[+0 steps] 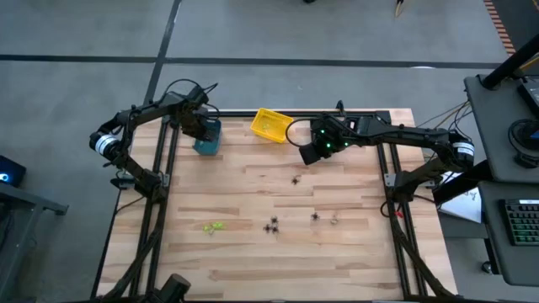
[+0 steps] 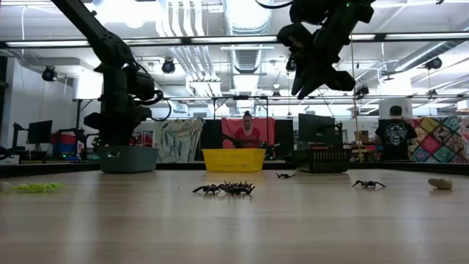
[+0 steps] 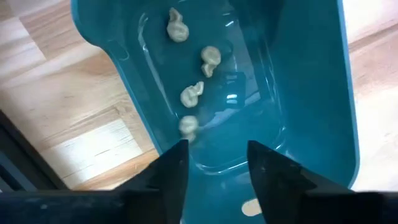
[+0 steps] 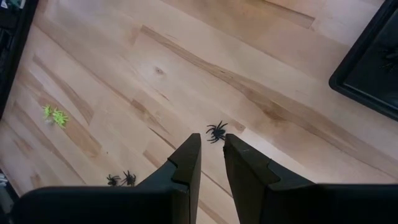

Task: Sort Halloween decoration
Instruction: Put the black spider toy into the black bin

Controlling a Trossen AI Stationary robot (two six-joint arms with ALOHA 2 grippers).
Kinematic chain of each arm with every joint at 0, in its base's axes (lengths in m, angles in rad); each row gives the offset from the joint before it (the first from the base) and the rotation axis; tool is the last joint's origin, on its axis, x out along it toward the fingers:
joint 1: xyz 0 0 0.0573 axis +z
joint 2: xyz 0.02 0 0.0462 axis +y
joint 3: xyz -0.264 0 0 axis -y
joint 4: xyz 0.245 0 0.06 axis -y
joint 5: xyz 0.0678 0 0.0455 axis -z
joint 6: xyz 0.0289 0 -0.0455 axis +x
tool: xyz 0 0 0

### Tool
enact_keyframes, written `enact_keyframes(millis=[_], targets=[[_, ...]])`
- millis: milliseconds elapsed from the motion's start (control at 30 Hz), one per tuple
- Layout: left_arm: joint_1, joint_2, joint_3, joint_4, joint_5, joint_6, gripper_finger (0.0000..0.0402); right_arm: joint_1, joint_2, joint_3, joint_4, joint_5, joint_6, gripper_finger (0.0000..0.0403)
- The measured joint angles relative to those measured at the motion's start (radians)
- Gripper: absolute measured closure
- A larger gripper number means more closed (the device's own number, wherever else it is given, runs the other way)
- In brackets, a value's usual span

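Two arms reach over the butcher-block table (image 1: 253,252) in the high view: the left gripper (image 1: 199,128) sits over the teal bin (image 1: 208,145) at the upper left of the tabletop, the right gripper (image 1: 317,150) hangs right of the yellow bin (image 1: 269,124) near the top centre. A black spider (image 1: 296,178) lies just below the right gripper; lower down sit a yellow-green spider (image 1: 212,226), a black trio (image 1: 271,225), another black one (image 1: 316,216) and a pale trinket (image 1: 334,220). In the low view the black trio (image 2: 225,189) lies centre, the yellow-green one (image 2: 38,188) far left, the pale one (image 2: 440,183) far right, with a person behind the yellow bin (image 2: 233,158). The left wrist view shows its fingers (image 3: 171,168) spread apart, holding nothing, above the teal bin (image 3: 311,93), where four pale trinkets (image 3: 199,74) lie in a row. In the right wrist view the fingers (image 4: 186,162) stand narrowly apart, gripping nothing, with the black spider (image 4: 216,131) just beyond their tips and a black bin (image 4: 367,62) at the upper right.
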Motion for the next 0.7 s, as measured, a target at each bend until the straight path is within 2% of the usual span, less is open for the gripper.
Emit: enact_keyframes(millis=[133, 367, 500, 700], targets=[[-0.002, -0.027, 0.0, -0.007, 0.012, -0.003, 0.0231, 0.0, 0.0, 0.0, 0.0, 0.0, 0.001, 0.0339], [-0.047, -0.164, 0.029, -0.014, 0.042, -0.04, 0.0236, 0.0, 0.0, 0.0, 0.0, -0.012, 0.062, 0.0339], [-0.114, -0.278, 0.032, 0.039, 0.05, -0.093, 0.0242, 0.0, 0.0, 0.005, 0.001, -0.014, 0.098, 0.0339], [-0.274, -0.411, 0.022, 0.166, 0.053, -0.105, 0.0244, 0.002, 0.0, 0.061, 0.007, -0.019, 0.075, 0.0339]])
